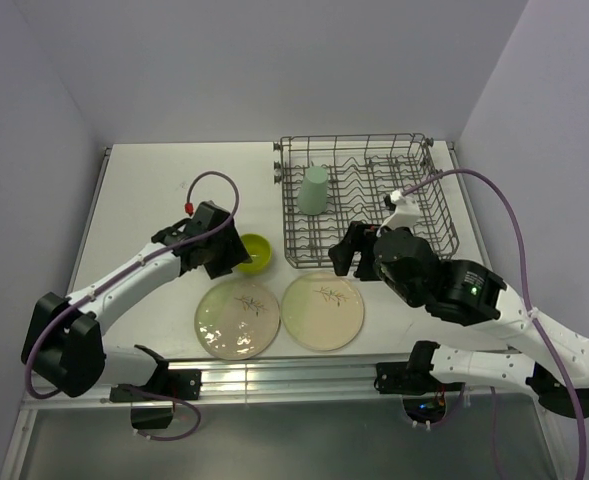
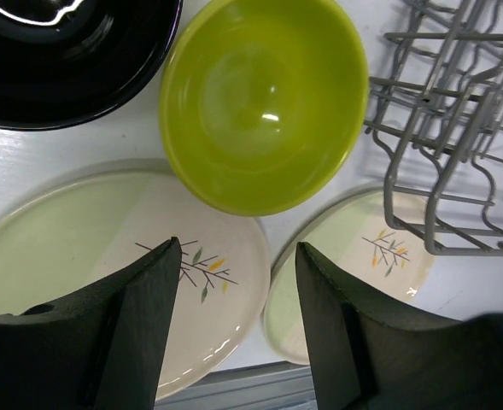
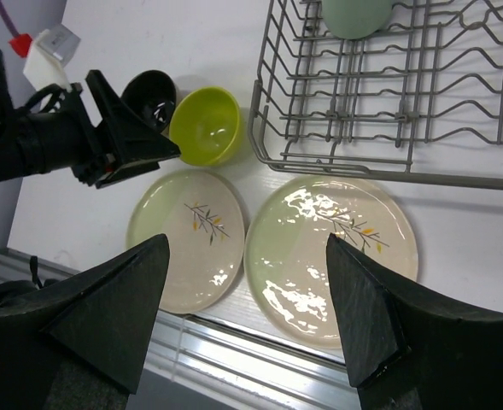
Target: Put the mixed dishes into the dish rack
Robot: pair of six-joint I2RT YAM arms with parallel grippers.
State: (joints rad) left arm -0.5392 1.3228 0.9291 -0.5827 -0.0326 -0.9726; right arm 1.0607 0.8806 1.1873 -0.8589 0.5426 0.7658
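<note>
While hovering w/ left claw (image 2: pixel 238 248) parted, nothing btwn fingers, close by rim of lime bowl (image 2: pixel 264 102) on its side away from dish rack (image 2: pixel 456 128): could nip only thin rim if closed off-centre, tipping bowl or skidding it toward rack's near-left corner. Could also catch dark cup (image 2: pixel 72 51), next to bowl on side farther from rack, touching or just apart, can't tell. Risk too of clipping left plate (image 2: pixel 80 248) w/ a finger on way down, given bowl right at plate's edge. Likewise wide apart and empty: right claw (image 3: pixel 247 243), poised above right plate (image 3: pixel 332 235), just outside rack's near edge. Flat plate on bench (image 1: pixel 144 190) = hard pick: prob. fingers slipping off glazed rim, or shoving plate against rack's wire base or away from rack toward bench lip. Plates v. close together, so nudging one likely to shift other. Both arms near rack's near-left corner, hence poss. arm-to-arm bump. Inside rack already, far-left part: mint cup (image 1: pixel 314 190), looks inverted; could get knocked by careless drop-in. Bowl, dark cup, both plates all on bench outside rack's near side, not yet loaded.
</note>
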